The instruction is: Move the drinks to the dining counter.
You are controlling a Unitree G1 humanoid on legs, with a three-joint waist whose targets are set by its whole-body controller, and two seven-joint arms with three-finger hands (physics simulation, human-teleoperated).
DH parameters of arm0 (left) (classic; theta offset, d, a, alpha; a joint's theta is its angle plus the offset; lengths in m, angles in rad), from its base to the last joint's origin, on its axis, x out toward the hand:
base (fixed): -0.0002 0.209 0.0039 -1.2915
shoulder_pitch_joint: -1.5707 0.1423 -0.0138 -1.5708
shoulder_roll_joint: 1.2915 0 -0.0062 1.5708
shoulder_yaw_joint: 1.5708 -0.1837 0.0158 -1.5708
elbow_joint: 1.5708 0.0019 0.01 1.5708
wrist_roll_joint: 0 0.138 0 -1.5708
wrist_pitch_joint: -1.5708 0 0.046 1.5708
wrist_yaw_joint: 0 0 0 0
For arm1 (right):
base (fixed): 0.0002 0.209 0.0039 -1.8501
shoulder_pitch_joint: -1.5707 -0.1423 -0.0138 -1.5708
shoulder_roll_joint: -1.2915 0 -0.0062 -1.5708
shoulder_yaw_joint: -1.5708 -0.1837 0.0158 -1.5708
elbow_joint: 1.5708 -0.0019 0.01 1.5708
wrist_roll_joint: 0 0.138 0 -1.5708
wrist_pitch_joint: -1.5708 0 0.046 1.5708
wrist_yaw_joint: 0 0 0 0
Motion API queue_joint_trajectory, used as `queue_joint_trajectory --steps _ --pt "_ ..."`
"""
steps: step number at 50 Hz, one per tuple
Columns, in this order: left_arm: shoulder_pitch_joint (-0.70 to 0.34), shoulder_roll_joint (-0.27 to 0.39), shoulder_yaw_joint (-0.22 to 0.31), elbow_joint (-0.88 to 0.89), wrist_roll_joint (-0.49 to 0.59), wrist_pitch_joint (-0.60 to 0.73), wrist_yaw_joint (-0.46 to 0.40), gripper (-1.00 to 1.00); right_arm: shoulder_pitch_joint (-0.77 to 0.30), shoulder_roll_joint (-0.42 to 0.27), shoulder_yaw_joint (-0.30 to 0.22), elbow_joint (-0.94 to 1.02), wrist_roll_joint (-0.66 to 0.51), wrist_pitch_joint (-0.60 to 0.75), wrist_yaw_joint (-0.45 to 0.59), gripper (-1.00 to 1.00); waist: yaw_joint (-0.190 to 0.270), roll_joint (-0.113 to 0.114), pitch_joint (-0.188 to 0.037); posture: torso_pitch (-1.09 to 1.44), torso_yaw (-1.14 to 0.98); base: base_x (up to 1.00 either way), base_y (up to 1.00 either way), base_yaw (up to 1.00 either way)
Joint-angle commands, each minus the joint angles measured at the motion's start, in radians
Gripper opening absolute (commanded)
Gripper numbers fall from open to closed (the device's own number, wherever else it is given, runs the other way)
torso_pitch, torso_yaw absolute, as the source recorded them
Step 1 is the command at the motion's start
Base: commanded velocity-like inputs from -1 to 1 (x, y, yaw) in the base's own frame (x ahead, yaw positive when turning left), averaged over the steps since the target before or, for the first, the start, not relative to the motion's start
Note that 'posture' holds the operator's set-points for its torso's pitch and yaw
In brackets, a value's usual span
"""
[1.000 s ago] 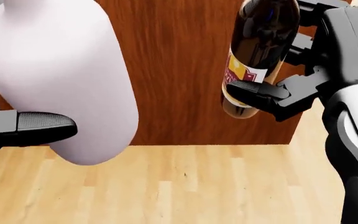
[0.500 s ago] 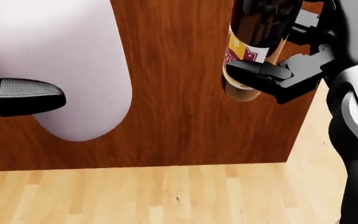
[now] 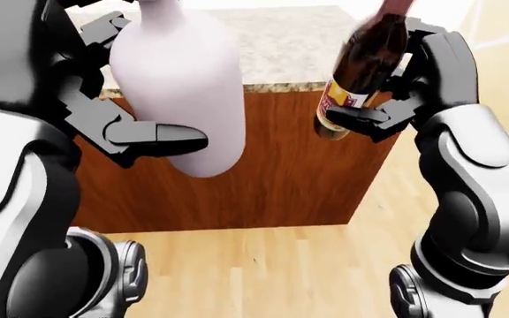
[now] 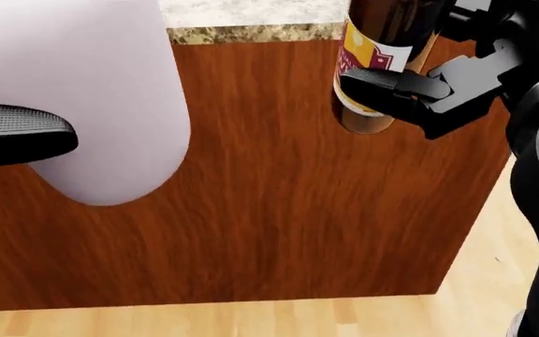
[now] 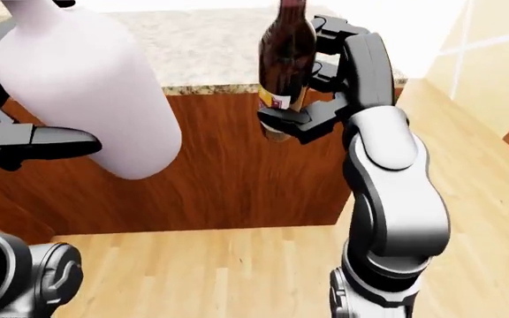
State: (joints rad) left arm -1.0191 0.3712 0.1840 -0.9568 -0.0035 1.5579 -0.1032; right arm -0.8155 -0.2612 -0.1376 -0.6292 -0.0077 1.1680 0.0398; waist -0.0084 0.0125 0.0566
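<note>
A large white bottle point(image 3: 179, 86) hangs level with the counter's edge, with my left hand point(image 3: 139, 86) shut on it, thumb point(image 3: 170, 136) across its lower body. A dark brown bottle point(image 3: 365, 59) with a yellow and red label is tilted, its neck up; my right hand point(image 3: 383, 76) is shut round it. Both bottles are held just short of the dining counter point(image 3: 281, 46), which has a speckled stone top and a brown wood side point(image 4: 279, 196). The bottles' bases are lower than the stone top.
Light wood floor point(image 3: 281, 271) runs under me and past the counter's right corner point(image 3: 361, 192). A pale wall point(image 5: 493, 53) stands at the upper right of the right-eye view. My own lower arm joints point(image 3: 104, 265) show at the bottom.
The whole head view has shifted: the counter's side fills more of it, its stone edge now shows at the top, and the floor has slid down. Both bottles stay held.
</note>
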Motion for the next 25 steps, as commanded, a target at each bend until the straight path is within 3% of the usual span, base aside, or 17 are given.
queue_joint_trajectory --steps 1,2,3,4,5,6,8,13,15,17,18,19,20,25 --pt "-0.022 0.014 0.016 0.001 0.016 -0.015 0.009 -1.0 -0.037 -0.003 -0.004 -0.022 0.006 -0.05 -0.006 -1.0 0.008 -0.002 -0.027 0.0 0.0 0.25 0.0 0.0" --pt "-0.027 0.016 0.017 0.002 0.015 -0.013 0.008 -1.0 -0.042 -0.005 -0.003 -0.025 0.007 -0.041 -0.007 -1.0 0.008 0.02 -0.031 0.0 0.0 0.25 0.0 0.0" --pt "-0.03 0.017 0.018 0.002 0.015 -0.01 0.008 -1.0 -0.048 -0.007 -0.002 -0.028 0.007 -0.032 -0.008 -1.0 0.01 0.057 -0.042 0.0 0.0 0.24 0.0 0.0" --pt "-0.033 0.018 0.018 0.002 0.015 -0.009 0.007 -1.0 -0.052 -0.008 -0.003 -0.028 0.007 -0.028 -0.008 -1.0 0.01 0.02 -0.047 0.0 0.0 0.32 0.0 0.0" --pt "-0.034 0.019 0.019 0.004 0.015 -0.01 0.007 -1.0 -0.054 -0.009 -0.003 -0.029 0.009 -0.025 -0.008 -1.0 0.009 0.039 -0.017 0.0 0.0 0.38 0.0 0.0" --pt "-0.036 0.019 0.019 0.005 0.015 -0.01 0.007 -1.0 -0.058 -0.01 -0.003 -0.031 0.01 -0.021 -0.008 -1.0 0.014 0.045 -0.009 0.0 0.0 0.44 0.0 0.0" --pt "-0.042 0.022 0.021 0.007 0.014 -0.007 0.006 -1.0 -0.064 -0.012 -0.004 -0.032 0.012 -0.017 -0.008 -1.0 0.017 0.036 -0.019 0.0 0.0 0.44 0.0 0.0" --pt "-0.044 0.023 0.02 0.005 0.014 -0.003 0.006 -1.0 -0.063 -0.012 -0.003 -0.028 0.015 -0.026 -0.01 -1.0 0.033 0.005 -0.013 0.0 0.0 0.44 0.0 0.0" --pt "-0.045 0.022 0.018 0.007 0.014 -0.004 0.007 -1.0 -0.061 -0.012 -0.004 -0.026 0.016 -0.028 -0.01 -1.0 0.038 -0.019 -0.016 0.0 0.0 0.43 0.0 0.0" --pt "-0.045 0.022 0.018 0.006 0.014 -0.004 0.007 -1.0 -0.062 -0.013 -0.004 -0.026 0.016 -0.028 -0.011 -1.0 0.038 -0.073 -0.031 0.0 0.0 0.44 0.0 0.0" --pt "-0.046 0.022 0.018 0.005 0.014 -0.001 0.006 -1.0 -0.062 -0.013 -0.004 -0.025 0.017 -0.029 -0.012 -1.0 0.033 -0.062 -0.031 0.0 0.0 0.44 0.0 0.0" --pt "-0.044 0.022 0.018 0.006 0.014 -0.004 0.006 -1.0 -0.064 -0.014 -0.004 -0.026 0.017 -0.028 -0.012 -1.0 0.037 -0.071 -0.007 0.0 0.0 0.39 0.0 0.0" --pt "-0.048 0.024 0.019 0.003 0.014 0.002 0.005 -1.0 -0.065 -0.015 -0.005 -0.028 0.017 -0.025 -0.012 -1.0 0.032 -0.076 -0.005 0.0 0.0 0.38 0.0 0.0" --pt "-0.052 0.028 0.024 0.003 0.014 0.005 0.002 -1.0 -0.068 -0.015 -0.004 -0.026 0.019 -0.026 -0.014 -1.0 0.02 -0.048 -0.025 0.0 0.0 0.23 0.0 0.0"
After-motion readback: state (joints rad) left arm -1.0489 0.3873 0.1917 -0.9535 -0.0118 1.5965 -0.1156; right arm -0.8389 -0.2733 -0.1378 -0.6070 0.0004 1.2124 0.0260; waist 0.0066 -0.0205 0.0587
